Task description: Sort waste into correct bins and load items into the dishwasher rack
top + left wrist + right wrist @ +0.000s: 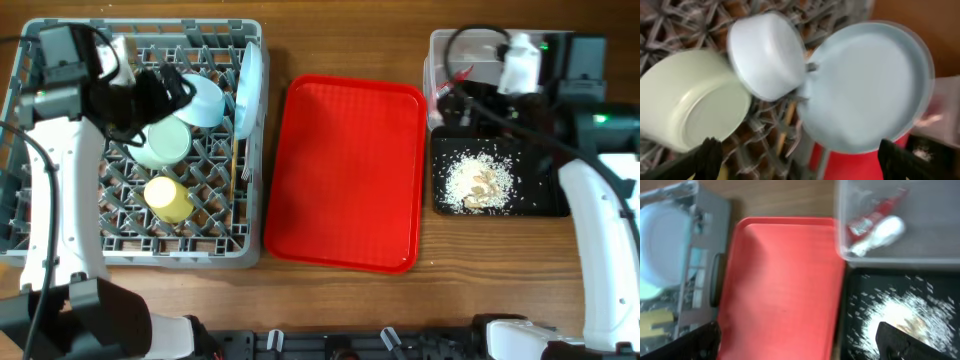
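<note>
The grey dishwasher rack (60, 250) holds a pale blue bowl (207, 100), a pale green bowl (163, 143), a yellow cup (170, 198), a white plate (249, 85) standing on edge and a wooden stick (233, 160). My left gripper (170, 92) is open and empty just above the bowls. Its wrist view shows the green bowl (690, 105), blue bowl (767, 55) and plate (867, 85). My right gripper (462, 100) is open and empty over the bins. The clear tub (920, 255) holds the red wrapper (872, 217) and white scrap (882, 230). Rice crumbs (480, 182) lie in the black tray (545, 205).
The red serving tray (345, 170) lies between the rack and the bins, with nothing on it. It also fills the middle of the right wrist view (785, 280). Bare wooden table (340, 40) shows beyond it.
</note>
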You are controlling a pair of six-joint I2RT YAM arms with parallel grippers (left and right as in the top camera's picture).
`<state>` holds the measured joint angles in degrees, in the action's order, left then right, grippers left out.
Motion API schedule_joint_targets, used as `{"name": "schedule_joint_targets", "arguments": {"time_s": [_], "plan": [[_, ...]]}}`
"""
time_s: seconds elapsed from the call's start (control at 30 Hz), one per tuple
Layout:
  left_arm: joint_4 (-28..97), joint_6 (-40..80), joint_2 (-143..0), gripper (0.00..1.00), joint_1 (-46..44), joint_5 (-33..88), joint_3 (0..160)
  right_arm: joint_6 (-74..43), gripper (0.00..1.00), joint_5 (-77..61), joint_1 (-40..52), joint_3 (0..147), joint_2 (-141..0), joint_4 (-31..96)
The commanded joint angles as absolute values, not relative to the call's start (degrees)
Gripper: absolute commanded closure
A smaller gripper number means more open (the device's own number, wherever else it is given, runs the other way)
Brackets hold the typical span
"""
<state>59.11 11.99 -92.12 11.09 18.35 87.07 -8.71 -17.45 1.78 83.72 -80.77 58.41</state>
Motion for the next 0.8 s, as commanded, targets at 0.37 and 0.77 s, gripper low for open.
{"name": "schedule_joint_targets", "arguments": {"time_s": [0.37,0.77], "plan": [[52.8,6.85,-48.9,0.0,9.06,11.53,51.2,-13.54,0.0,-3.44,7.27,57.84,-48.31,49.36],[57.71,8.34,-28.14,0.0,9.06,11.49,46.13,-13.54,0.0,-2.37,7.27,55.94,-43.16,53.6]]}}
